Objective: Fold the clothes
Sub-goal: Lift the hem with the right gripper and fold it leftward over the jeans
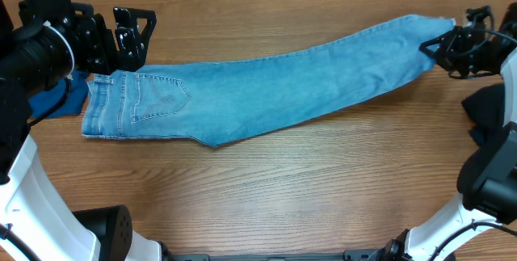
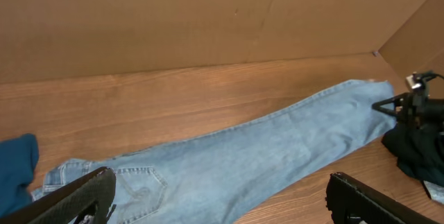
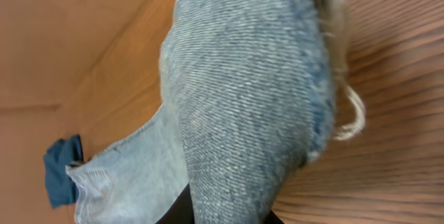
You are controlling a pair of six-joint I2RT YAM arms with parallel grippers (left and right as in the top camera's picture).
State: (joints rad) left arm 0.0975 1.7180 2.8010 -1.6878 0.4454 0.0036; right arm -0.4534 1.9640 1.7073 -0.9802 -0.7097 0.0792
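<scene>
The pale-blue jeans [image 1: 266, 87] lie folded leg on leg across the table, with the waistband and a back pocket at the left and the hems at the far right. My left gripper [image 1: 133, 35] is open and empty just behind the waistband. In the left wrist view its fingers [image 2: 222, 207] spread wide over the pocket area of the jeans [image 2: 263, 148]. My right gripper [image 1: 448, 47] is shut on the frayed hem end. In the right wrist view the denim [image 3: 243, 92] fills the frame over the jaws [image 3: 229, 213].
A royal-blue garment [image 1: 52, 99] lies at the table's left edge beside the waistband, and shows in the left wrist view [image 2: 15, 168] and the right wrist view [image 3: 61, 172]. A black garment [image 1: 489, 107] lies at the right edge. A brown wall runs along the back.
</scene>
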